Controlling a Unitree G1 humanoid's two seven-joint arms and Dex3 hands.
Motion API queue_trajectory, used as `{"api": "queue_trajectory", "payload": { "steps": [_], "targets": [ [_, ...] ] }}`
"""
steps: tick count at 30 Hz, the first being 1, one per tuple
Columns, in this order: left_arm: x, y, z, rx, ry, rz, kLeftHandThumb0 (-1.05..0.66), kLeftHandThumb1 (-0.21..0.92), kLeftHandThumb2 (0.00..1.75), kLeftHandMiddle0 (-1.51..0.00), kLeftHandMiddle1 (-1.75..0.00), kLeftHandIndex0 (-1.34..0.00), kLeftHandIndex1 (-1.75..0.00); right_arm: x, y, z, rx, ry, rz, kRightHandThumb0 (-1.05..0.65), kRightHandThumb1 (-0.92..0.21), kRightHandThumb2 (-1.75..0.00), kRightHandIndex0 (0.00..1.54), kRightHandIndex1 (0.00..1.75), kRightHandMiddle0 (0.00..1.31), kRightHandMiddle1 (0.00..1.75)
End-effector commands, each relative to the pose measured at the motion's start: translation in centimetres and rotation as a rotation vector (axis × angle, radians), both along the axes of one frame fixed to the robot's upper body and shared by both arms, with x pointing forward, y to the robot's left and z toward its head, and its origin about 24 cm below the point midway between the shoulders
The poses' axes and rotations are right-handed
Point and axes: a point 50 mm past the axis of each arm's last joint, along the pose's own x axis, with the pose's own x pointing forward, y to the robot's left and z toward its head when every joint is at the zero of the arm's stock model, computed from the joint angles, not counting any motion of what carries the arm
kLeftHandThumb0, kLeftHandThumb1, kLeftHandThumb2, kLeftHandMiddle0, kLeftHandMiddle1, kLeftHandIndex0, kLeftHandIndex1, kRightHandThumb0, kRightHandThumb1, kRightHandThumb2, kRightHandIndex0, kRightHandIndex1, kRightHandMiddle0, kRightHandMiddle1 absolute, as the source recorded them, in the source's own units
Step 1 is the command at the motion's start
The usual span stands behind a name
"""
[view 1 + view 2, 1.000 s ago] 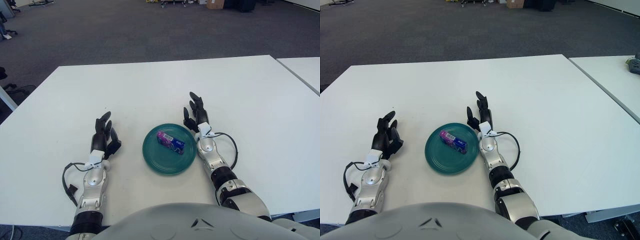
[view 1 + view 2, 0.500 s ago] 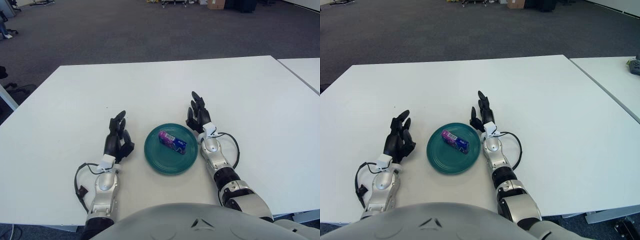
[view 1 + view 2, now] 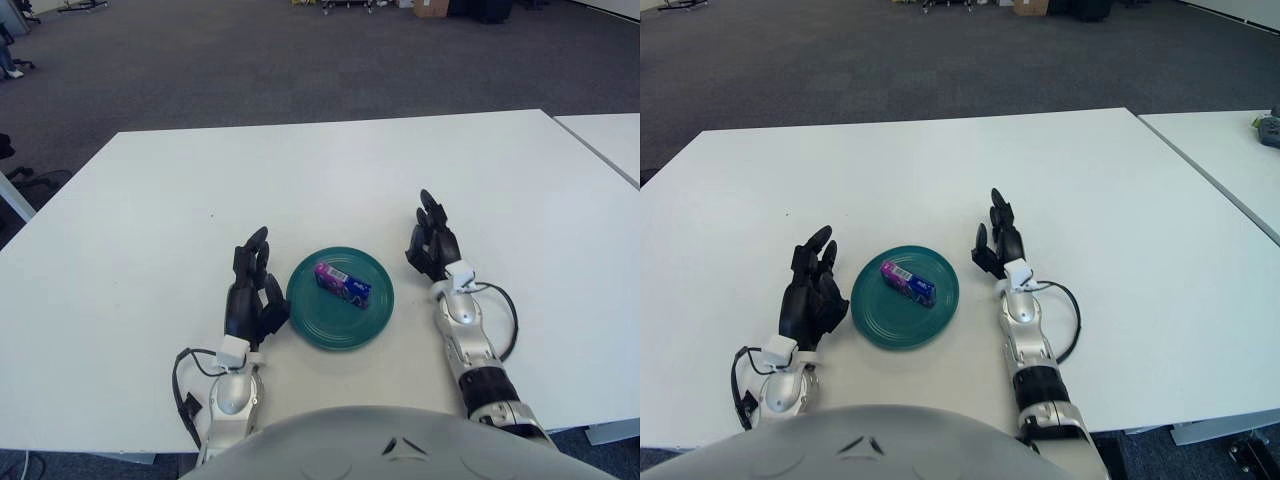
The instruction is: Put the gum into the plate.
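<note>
A purple gum pack (image 3: 343, 284) lies inside the round green plate (image 3: 325, 327) on the white table, near the plate's middle. My left hand (image 3: 253, 295) is open, fingers up, just left of the plate's rim and holds nothing. My right hand (image 3: 433, 241) is open and empty, a short way right of the plate. The same scene shows in the right eye view, with the gum pack (image 3: 907, 285) in the plate (image 3: 885, 328).
The white table (image 3: 330, 170) stretches far ahead of the plate. A second white table (image 3: 1230, 150) stands to the right across a narrow gap. Grey carpet lies beyond the far edge.
My left hand has moved right and closer to the plate's left rim. My right hand has moved right, away from the plate. The gum stays in the plate.
</note>
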Motion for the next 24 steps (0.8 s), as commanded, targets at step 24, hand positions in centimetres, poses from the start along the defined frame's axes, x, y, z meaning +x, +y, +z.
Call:
{"api": "queue_trajectory", "payload": {
  "steps": [24],
  "targets": [
    [-0.4,1.4,-0.8,0.043,-0.009,0.072,-1.0,0.92,0.94,-0.26,-0.01,0.0,-0.87,-4.0,0.0,-2.7,0.081,0.099,-0.009,-0.7,-0.92,-0.84,0.24,0.01,0.0,0.48]
  ]
}}
